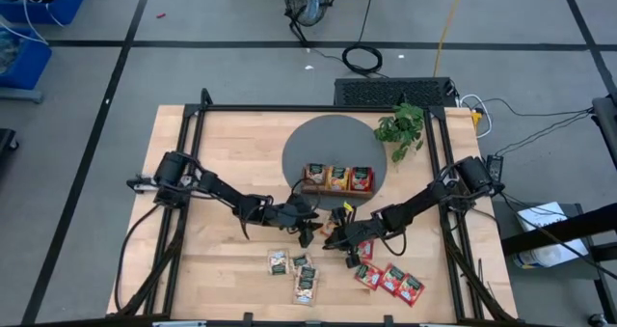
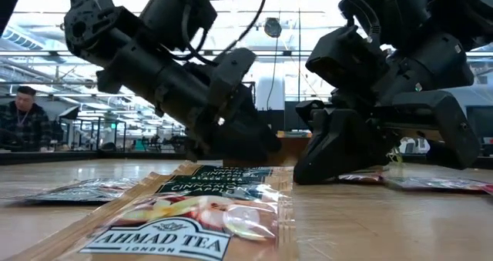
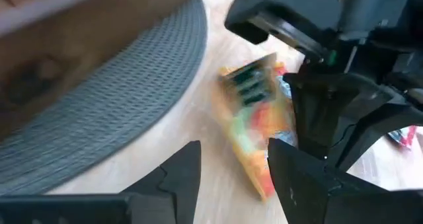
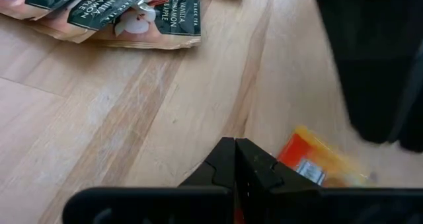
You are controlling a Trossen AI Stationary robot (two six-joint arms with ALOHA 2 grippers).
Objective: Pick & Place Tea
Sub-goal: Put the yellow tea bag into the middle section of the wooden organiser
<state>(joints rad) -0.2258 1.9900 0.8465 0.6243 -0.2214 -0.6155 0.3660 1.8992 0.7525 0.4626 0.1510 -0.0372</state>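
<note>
1. Left gripper (image 1: 307,229): fingers parted, nothing held, beside orange sachet (image 3: 258,121) on table (image 1: 222,144).
2. Right gripper (image 1: 339,235): fingers pressed together, empty, tips near the sachet.
3. Other sachets (image 1: 294,269) lie nearby.

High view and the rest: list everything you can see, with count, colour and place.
Table: one, light wood.
Mat: one, grey, round, far centre.
Tray: one, brown, on the mat, three sachets inside.
Plant: one, green, right of the mat.
Pale sachets: about four, near edge, centre.
Red sachets: about four, near edge, right.
Orange sachet: one, between the grippers.
Person: one, in the background.
Left gripper: open, beside the orange sachet.
Right gripper: shut, table centre.
</note>
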